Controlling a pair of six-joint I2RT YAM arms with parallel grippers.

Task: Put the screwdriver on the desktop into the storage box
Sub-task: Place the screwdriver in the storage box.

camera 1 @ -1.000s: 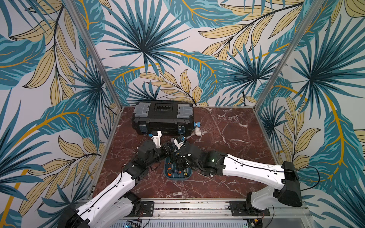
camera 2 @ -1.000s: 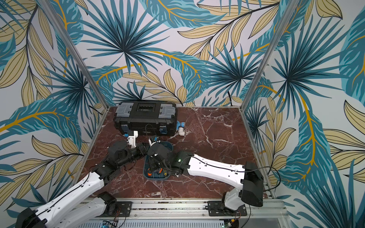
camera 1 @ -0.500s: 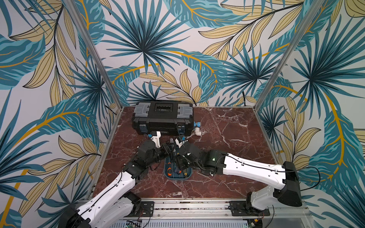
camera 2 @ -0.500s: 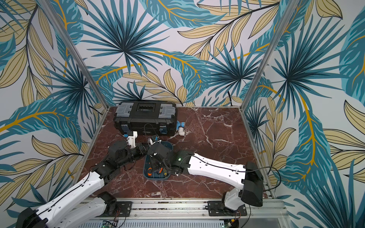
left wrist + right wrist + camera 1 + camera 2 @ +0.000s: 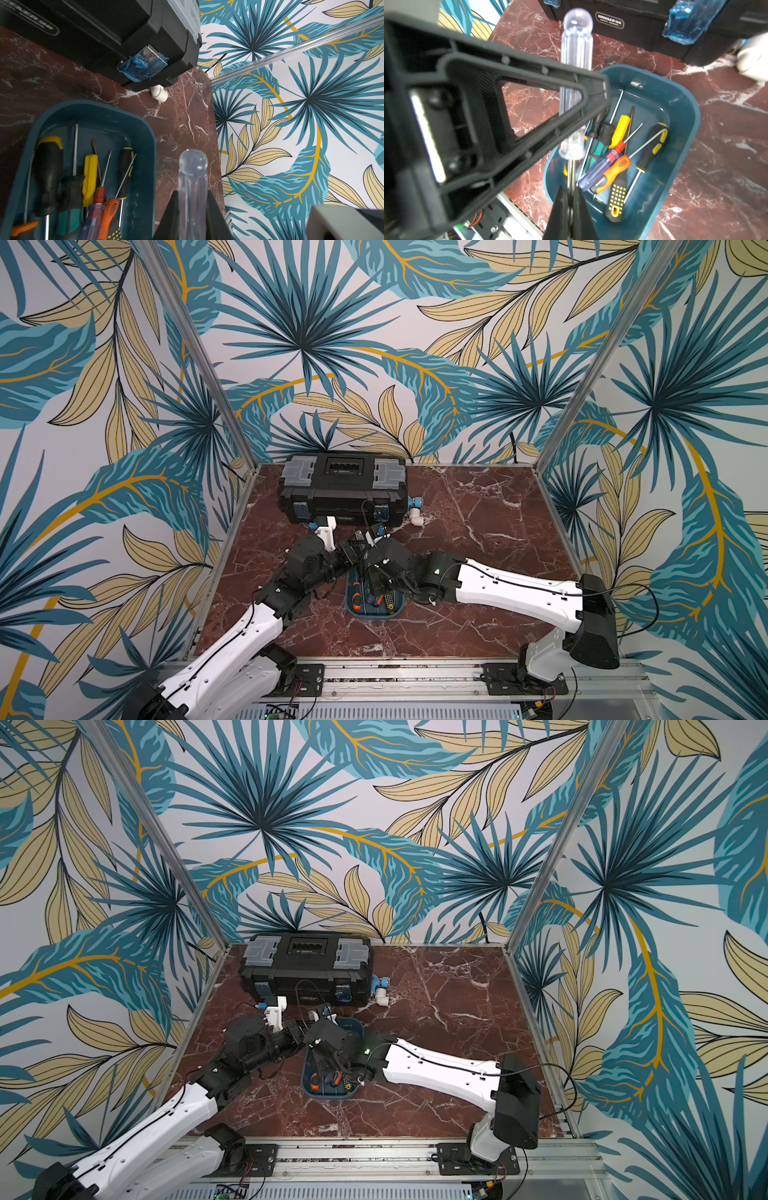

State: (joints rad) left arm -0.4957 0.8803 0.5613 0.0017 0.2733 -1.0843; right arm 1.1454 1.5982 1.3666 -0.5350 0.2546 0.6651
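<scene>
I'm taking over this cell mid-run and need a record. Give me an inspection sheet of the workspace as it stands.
Surface: red-brown marble desktop, flat, white veins; no spills seen.
Job's things: clear-handled screwdriver held off the desktop by the edge of the teal storage box, not yet inside; several other screwdrivers lie in the box.
Clutter: black toolbox at the back, white pipe fitting beside it.
Grippers: left gripper shut on the clear handle; right gripper shut on the same tool's metal shaft.
Cables: black cables run along both arms; one loops in front of the toolbox.
Surroundings: leaf-patterned walls, aluminium posts.
</scene>
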